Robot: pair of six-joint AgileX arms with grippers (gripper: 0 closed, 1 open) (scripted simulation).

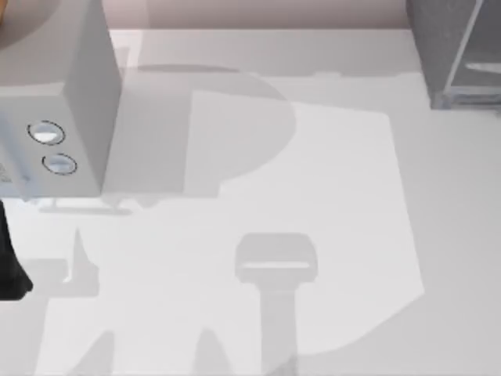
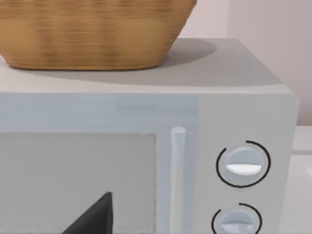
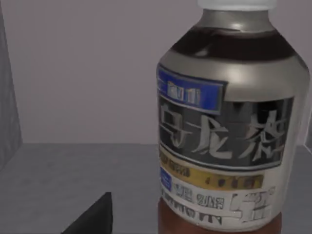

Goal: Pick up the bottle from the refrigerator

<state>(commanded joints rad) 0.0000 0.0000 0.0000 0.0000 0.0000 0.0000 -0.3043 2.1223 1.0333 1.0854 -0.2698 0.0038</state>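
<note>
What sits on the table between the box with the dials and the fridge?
Nothing: in the top view, the table between the dial box and the fridge holds only shadows.

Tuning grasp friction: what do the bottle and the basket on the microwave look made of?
Bottle: looks like clear glossy plastic, judging by the highlights near its shoulder, with dark brown liquid inside, a printed wrap label and a pale cap. Basket: seems woven wicker or straw, matte tan with fine horizontal ribbing.

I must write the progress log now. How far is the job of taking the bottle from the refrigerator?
Done: the right claw has reached inside the refrigerator, close to the bottle. In hand: closing in on the bottle, which stands upright on the grey floor; no grip is visible. Left: grasp it and lift it out. The left claw faces the microwave.
</note>
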